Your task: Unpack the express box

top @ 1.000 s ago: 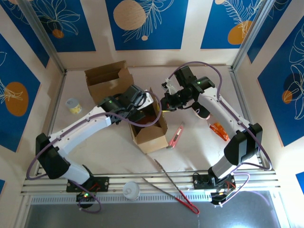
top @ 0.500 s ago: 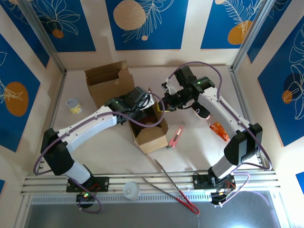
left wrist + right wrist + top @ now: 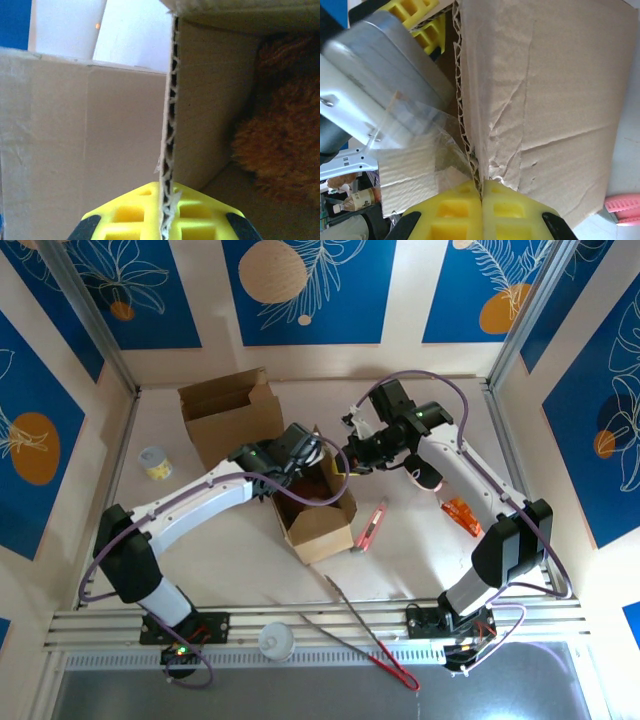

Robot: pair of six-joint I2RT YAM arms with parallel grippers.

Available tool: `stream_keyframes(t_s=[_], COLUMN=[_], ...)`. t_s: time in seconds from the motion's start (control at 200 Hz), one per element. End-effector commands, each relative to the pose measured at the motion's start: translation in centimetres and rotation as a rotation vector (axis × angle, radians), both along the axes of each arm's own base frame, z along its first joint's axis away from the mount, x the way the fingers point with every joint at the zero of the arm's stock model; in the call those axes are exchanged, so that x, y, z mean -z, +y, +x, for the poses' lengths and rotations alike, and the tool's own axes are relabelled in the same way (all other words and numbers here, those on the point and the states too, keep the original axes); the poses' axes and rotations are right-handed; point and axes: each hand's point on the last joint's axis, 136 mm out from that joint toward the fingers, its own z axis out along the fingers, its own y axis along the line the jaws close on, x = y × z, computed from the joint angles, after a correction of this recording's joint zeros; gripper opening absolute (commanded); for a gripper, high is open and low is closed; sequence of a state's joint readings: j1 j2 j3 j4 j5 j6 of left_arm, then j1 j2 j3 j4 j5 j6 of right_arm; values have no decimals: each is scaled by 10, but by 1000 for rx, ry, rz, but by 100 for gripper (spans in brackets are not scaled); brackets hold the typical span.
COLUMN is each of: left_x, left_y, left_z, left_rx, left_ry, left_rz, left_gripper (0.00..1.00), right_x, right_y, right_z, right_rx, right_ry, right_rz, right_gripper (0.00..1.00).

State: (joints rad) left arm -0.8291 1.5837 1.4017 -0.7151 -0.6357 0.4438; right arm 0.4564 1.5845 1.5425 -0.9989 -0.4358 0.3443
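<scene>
At the far left of the table [image 3: 230, 560] a small yellow-labelled tin [image 3: 153, 462] stands alone. Behind it a second cardboard box [image 3: 228, 412] sits open near the back wall, close beside the work. The left gripper [image 3: 303, 460] reaches into the express box [image 3: 318, 528] at the middle of the table. Its wrist camera shows the yellow fingers [image 3: 125, 215] pinched flat on the corrugated edge of a box wall [image 3: 172, 100], with nothing else between them. I judge this grip is meant to steady the box or spread it open. Just inside that wall, low in the box, lies a brown plush toy [image 3: 282, 135], the one item I can see in there, not yet lifted out. The right gripper [image 3: 348, 458] comes in from the other side and is likewise clamped tight on a torn cardboard flap [image 3: 545, 90], probably to pull it back so the mouth is wide. Right of the box a pink box cutter [image 3: 370, 527] lies on the table, and farther right an orange packet [image 3: 460, 515].
</scene>
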Motion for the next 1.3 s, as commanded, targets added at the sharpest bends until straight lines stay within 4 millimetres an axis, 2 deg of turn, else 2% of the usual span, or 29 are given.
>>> stream_keyframes(t_s=[0.0,0.085,0.315,0.44,0.505,0.69,0.815,0.89,1.005,1.17,1.295], left_x=[-31,-41,-48,-49,-51,-60,-64,-66,-68,-71,-75], left_y=[8,16,35,42,43,45,46,47,48,46,44], left_z=[-1,-5,-22,-31,-33,-37,-39,-39,-41,-44,-47], left_rx=[-41,-71,-166,-199,-207,-223,-225,-226,-230,-225,-219], left_ry=[-52,-50,4,20,23,19,17,17,16,30,40], left_rz=[-9,-13,-32,-60,-79,-119,-133,-136,-135,-169,-202], left_gripper=[0,0,0,0,0,0,0,0,0,0,0], right_x=[-7,-10,-22,-33,-40,-60,-60,-55,-45,-38,-43], right_y=[-5,-7,-13,-25,-35,-54,-46,-39,-21,26,48], right_z=[8,16,23,13,2,-47,-83,-98,-110,-115,-114], right_rx=[30,59,134,196,237,281,188,137,72,-6,-33], right_ry=[-33,-46,-72,-122,-164,-322,-395,-418,-430,-419,-480], right_rz=[8,-7,-33,-78,-116,-242,-294,-327,-309,-171,-163], right_gripper=[5,15,55,64,66,67,66,64,55,28,24])
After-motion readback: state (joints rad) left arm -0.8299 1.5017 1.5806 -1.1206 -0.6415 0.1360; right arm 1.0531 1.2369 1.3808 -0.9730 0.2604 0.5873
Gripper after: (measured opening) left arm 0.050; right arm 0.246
